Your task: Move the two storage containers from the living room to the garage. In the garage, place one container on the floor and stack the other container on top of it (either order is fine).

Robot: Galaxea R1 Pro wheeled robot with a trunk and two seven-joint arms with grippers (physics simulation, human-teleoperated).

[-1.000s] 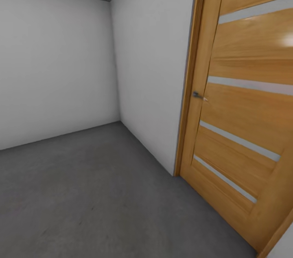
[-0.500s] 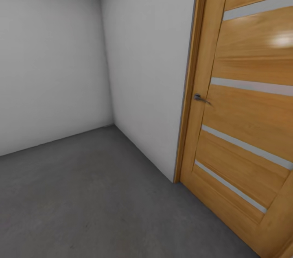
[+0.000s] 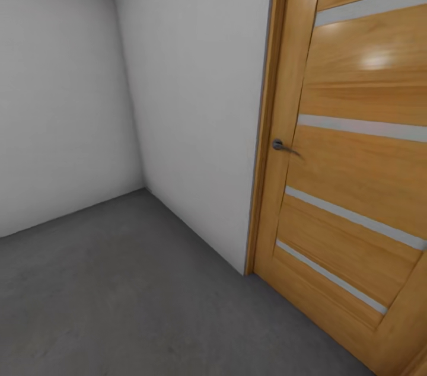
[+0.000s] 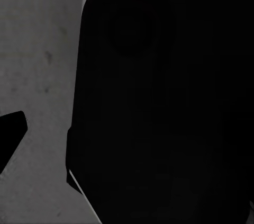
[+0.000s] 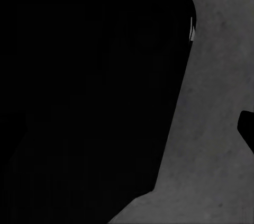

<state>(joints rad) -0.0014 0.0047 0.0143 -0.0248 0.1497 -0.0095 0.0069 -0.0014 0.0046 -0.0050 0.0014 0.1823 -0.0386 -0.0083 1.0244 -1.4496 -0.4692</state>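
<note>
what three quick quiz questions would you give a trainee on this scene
1. True or false: the slatted honey-coloured wooden door stands at the head view's right.
2. What colour is the matte concrete floor? A red B dark grey C light wood
3. Fill in: the small dark metal door handle sits near the door's ___ edge in the head view.

Key: 1 true; 2 B; 3 left

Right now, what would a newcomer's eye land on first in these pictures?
The wooden door with pale horizontal slats dominates the right of the head view, its small dark handle near the frame edge. To its left, bare white-grey walls meet in a corner above the dark grey concrete floor. Both wrist views show a large black shape over that same mottled floor.
</note>
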